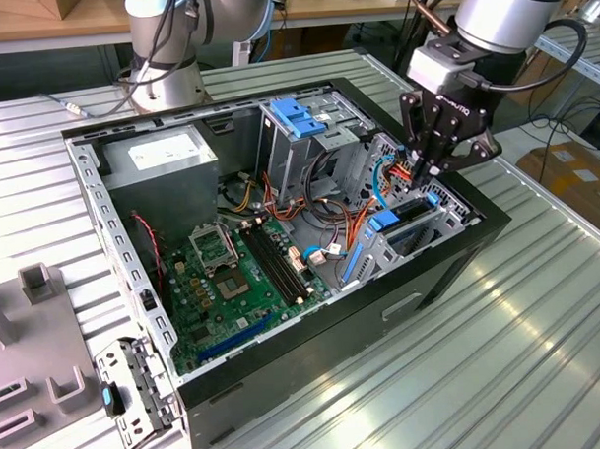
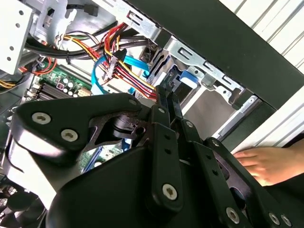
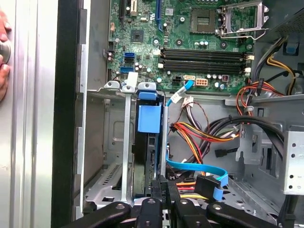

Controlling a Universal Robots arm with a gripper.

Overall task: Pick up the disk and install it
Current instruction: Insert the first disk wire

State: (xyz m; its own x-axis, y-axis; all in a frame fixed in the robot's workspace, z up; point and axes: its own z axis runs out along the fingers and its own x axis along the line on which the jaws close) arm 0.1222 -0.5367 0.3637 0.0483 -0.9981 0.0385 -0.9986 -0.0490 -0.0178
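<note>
The disk [image 1: 385,222] sits on edge in the drive cage [image 1: 419,242] at the exterior view's right end of the open computer case [image 1: 285,363]. Its blue end tab [image 3: 149,118] and blue rail show in the first wrist view, and its blue corner [image 2: 184,79] shows in the second wrist view. My gripper [image 1: 429,181] hangs straight above that cage, shut. The thin black fingertips [image 3: 163,184] are pressed together at the disk's upper edge. I cannot tell whether they pinch the rail or only touch it.
Red, yellow and blue cables [image 2: 124,71] run close beside the fingers. The motherboard [image 1: 233,276] lies on the case floor, with a grey power supply [image 1: 165,155] and a blue-latched bay [image 1: 296,114] behind. A person's hand [image 2: 266,164] rests on the table outside the case wall.
</note>
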